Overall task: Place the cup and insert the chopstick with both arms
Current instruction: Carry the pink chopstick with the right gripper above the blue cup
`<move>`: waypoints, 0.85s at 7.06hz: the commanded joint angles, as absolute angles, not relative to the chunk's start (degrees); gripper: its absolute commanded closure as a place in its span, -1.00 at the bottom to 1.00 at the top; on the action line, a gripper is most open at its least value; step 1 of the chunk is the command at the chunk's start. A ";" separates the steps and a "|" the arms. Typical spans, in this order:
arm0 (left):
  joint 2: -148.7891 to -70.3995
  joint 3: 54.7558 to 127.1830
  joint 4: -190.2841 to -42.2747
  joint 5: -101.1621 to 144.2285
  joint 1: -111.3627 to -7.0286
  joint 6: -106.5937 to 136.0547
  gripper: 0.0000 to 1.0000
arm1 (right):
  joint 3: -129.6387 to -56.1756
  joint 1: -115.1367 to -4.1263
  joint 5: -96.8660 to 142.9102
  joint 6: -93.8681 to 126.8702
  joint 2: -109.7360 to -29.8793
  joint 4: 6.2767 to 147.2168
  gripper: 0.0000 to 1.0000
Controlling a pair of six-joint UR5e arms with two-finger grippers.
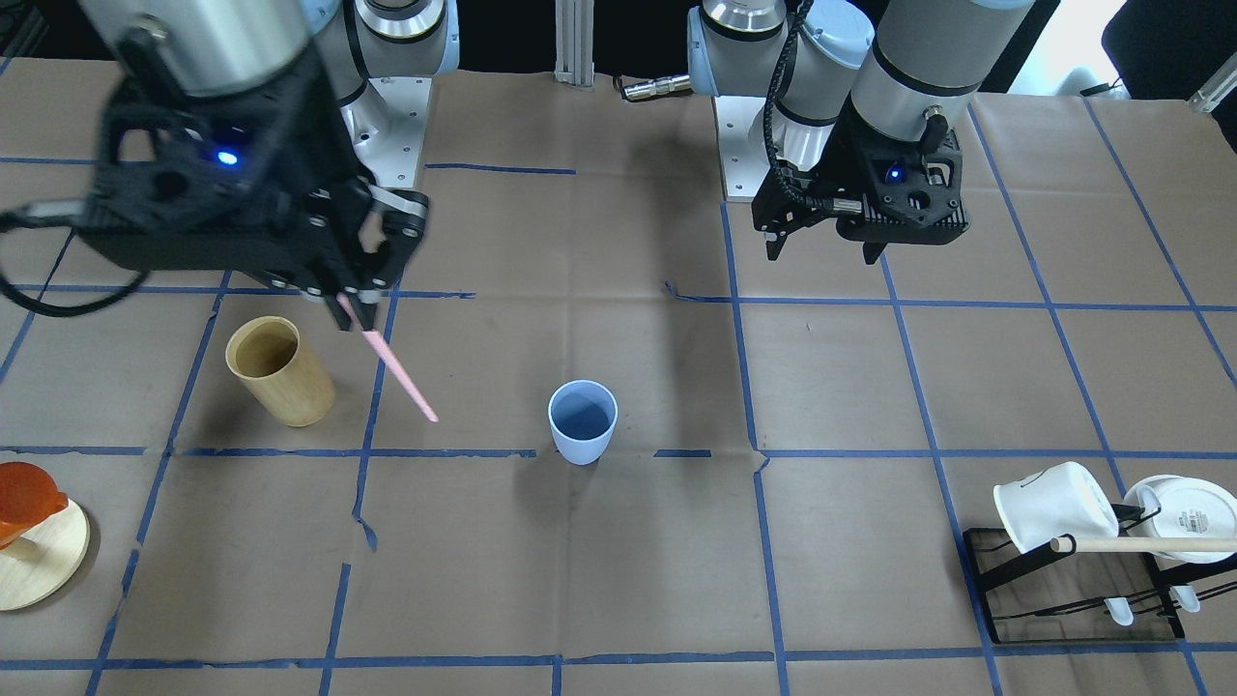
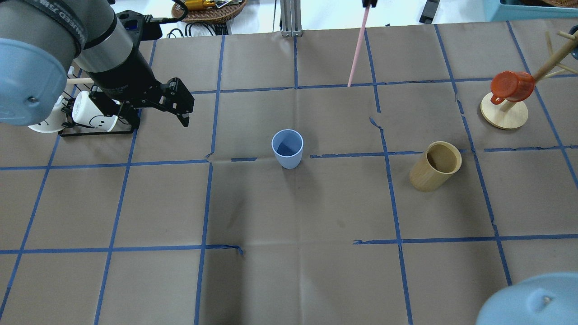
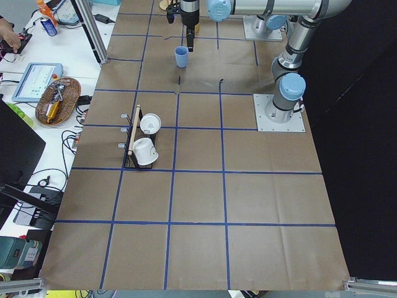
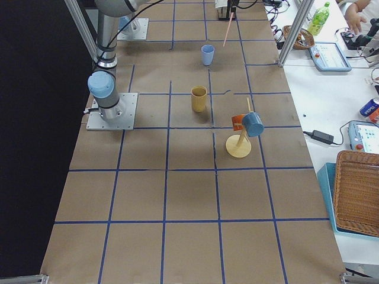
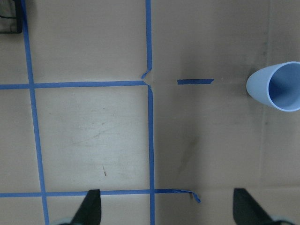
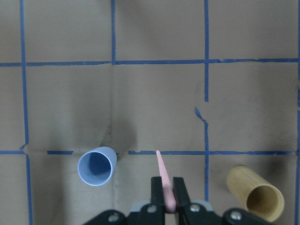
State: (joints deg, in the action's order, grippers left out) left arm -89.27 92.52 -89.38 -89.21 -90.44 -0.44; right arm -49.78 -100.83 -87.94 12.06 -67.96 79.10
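The light blue cup [image 1: 583,422] stands upright and empty near the table's middle; it also shows in the overhead view [image 2: 287,148]. My right gripper [image 1: 355,307] is shut on a pale pink chopstick [image 1: 398,372] and holds it in the air, tip down, between the wooden cup and the blue cup. In the right wrist view the chopstick [image 6: 163,178] sits between the shut fingers, with the blue cup [image 6: 96,167] to its left. My left gripper [image 1: 821,253] is open and empty, raised off to the side of the blue cup [image 5: 277,86].
A tan wooden cup [image 1: 278,370] stands close by the chopstick. A black rack [image 1: 1073,580] holds white mugs and a wooden dowel. A wooden mug tree [image 2: 505,110] carries an orange mug [image 2: 511,85]. Blue tape lines grid the brown paper.
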 commanded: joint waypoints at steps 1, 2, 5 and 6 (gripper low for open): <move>-89.30 92.55 -89.38 -89.12 -90.44 -0.44 -1.00 | -51.58 -103.62 -83.27 17.22 -65.75 82.44 0.96; -89.21 92.55 -89.38 -89.12 -90.44 -0.44 -1.00 | -53.85 -105.36 -83.23 18.01 -65.57 86.27 0.96; -89.21 92.64 -89.38 -89.21 -90.44 -0.44 -1.00 | -69.72 -110.48 -86.57 19.86 -68.19 100.16 0.96; -89.21 92.64 -89.38 -89.21 -90.44 -0.44 -1.00 | -74.74 -110.39 -86.83 19.86 -70.47 106.46 0.96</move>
State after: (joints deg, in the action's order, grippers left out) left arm -89.21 92.62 -89.38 -89.20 -90.44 -0.44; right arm -68.41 -110.13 -86.36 19.71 -68.16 99.97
